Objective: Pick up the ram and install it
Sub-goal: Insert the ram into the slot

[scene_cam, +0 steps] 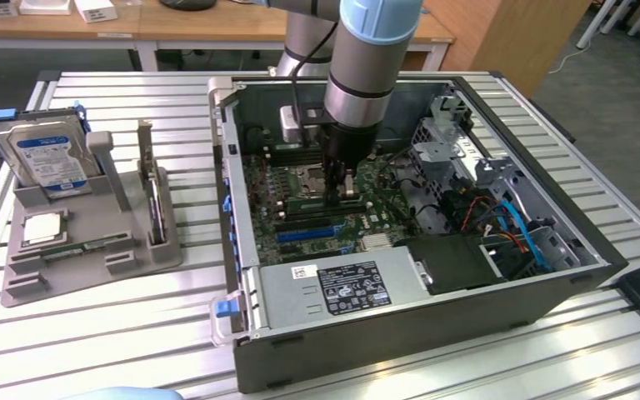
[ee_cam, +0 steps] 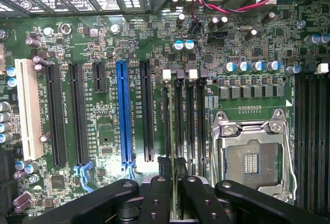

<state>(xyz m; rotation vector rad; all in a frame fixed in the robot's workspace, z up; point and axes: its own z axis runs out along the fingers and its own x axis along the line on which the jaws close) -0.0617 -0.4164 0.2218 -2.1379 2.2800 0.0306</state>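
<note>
End effector [ee_cam: 172, 166] pinching ram [ee_cam: 170, 115] edge-on between fingertips, low inside open case [scene_cam: 409, 329]. Ram upright, lined along memory slots [ee_cam: 191, 121] on motherboard [ee_cam: 103, 43], between blue slot [ee_cam: 122, 110] and CPU socket [ee_cam: 255, 157]; seated or not, cannot tell. Hard drive [scene_cam: 47, 158] in grey stand [scene_cam: 87, 267] on desk [scene_cam: 131, 333], exterior view's left.

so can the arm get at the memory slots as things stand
Likely yes: the case lies open, and the fingers hold the ram edge-on straight over the slots beside the CPU socket, nothing between.
</note>
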